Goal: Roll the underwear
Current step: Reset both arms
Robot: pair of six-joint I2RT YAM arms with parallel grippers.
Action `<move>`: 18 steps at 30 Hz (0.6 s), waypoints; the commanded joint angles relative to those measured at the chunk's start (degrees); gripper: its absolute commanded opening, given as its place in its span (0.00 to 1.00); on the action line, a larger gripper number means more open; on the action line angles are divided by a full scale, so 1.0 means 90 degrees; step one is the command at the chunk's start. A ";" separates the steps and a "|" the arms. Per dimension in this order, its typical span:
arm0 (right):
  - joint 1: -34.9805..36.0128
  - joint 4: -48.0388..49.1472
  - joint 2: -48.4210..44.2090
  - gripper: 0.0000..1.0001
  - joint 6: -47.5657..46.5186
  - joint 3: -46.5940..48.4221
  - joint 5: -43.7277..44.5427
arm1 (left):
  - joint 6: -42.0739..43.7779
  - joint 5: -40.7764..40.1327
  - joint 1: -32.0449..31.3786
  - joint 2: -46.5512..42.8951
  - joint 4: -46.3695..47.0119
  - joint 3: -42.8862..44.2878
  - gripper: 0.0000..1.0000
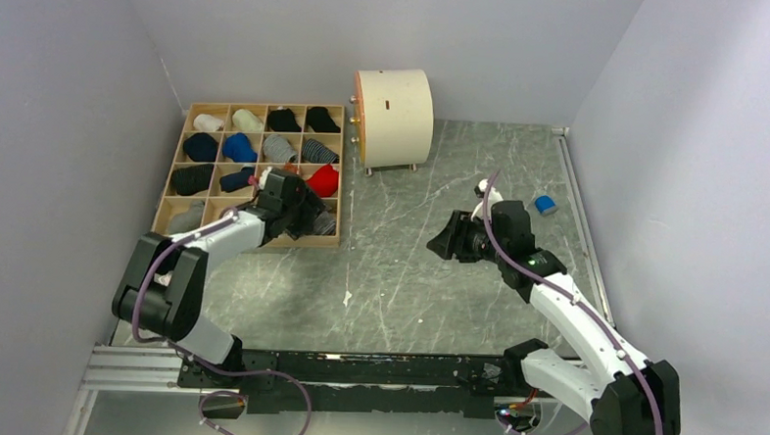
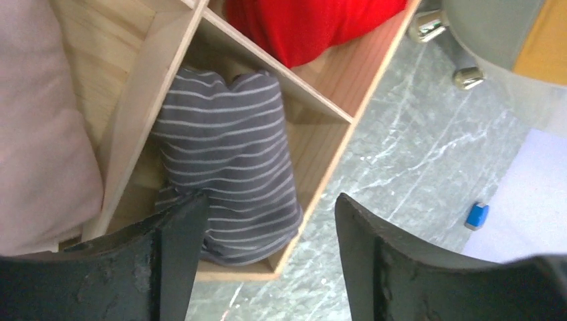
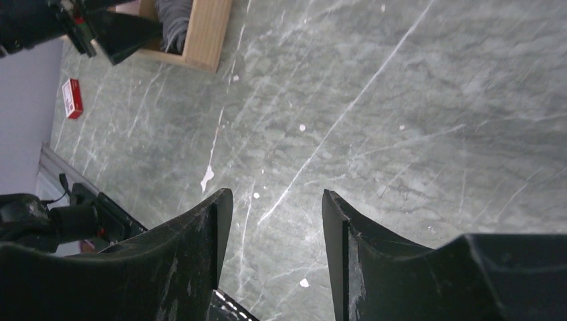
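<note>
The grey striped underwear [image 2: 227,160] lies bunched in the near corner compartment of the wooden organiser box [image 2: 321,174]. The pale pink-beige underwear [image 2: 40,134] fills the compartment to its left. My left gripper [image 2: 271,221] is open and empty, hovering just above the striped garment and the box's corner; in the top view the left gripper [image 1: 311,214] covers most of that compartment. My right gripper [image 1: 441,246] is open and empty over bare table at centre right, and the right wrist view shows only marble between its fingers [image 3: 215,221].
The wooden box [image 1: 258,109] holds several rolled garments, among them a red one [image 2: 314,27]. A cream drum [image 1: 393,117] stands behind on the table. A small blue block [image 1: 545,205] lies at the far right. Grey walls close in both sides.
</note>
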 commanded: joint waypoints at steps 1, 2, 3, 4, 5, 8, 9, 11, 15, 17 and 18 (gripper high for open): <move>-0.0019 -0.0081 -0.0172 0.56 -0.0209 0.0583 0.0472 | 0.0493 -0.0041 -0.0037 -0.0739 -0.0382 0.0417 0.78; -0.0015 -0.0101 -0.0200 0.56 -0.0212 0.0647 0.0572 | 0.0637 -0.0023 -0.0035 -0.0891 -0.0417 0.0578 0.81; -0.0022 -0.0115 -0.0238 0.56 -0.0240 0.0710 0.0673 | 0.0777 -0.0017 -0.0037 -0.1058 -0.0480 0.0706 0.89; -0.0014 -0.0133 -0.0281 0.56 -0.0262 0.0804 0.0776 | 0.0969 -0.0031 -0.0042 -0.1199 -0.0566 0.0854 0.96; -0.0013 -0.0165 -0.0330 0.57 -0.0278 0.0851 0.0903 | 0.1162 -0.0031 -0.0046 -0.1363 -0.0651 0.0990 0.97; -0.0018 -0.0297 -0.0472 0.60 -0.0299 0.1171 0.1379 | 0.1959 0.0017 -0.0047 -0.1740 -0.1016 0.1481 0.97; -0.0023 -0.0353 -0.0482 0.62 -0.0350 0.1314 0.1531 | 0.2222 0.0008 -0.0047 -0.1844 -0.1292 0.1685 0.97; -0.0031 -0.0532 -0.0432 0.66 -0.0486 0.1656 0.1815 | 0.2887 0.0005 -0.0047 -0.2075 -0.1556 0.1989 0.97; -0.0035 -0.0932 -0.0195 0.74 -0.0752 0.2409 0.2504 | 0.4247 -0.0166 -0.0038 -0.2709 -0.2204 0.2324 0.97; -0.0033 -0.1007 -0.0076 0.93 -0.0884 0.2695 0.2889 | 0.4831 -0.0411 -0.0037 -0.2985 -0.2543 0.2443 0.97; -0.0031 -0.1045 -0.0010 0.97 -0.0938 0.2812 0.3053 | 0.5079 -0.0538 -0.0037 -0.3095 -0.2727 0.2518 0.97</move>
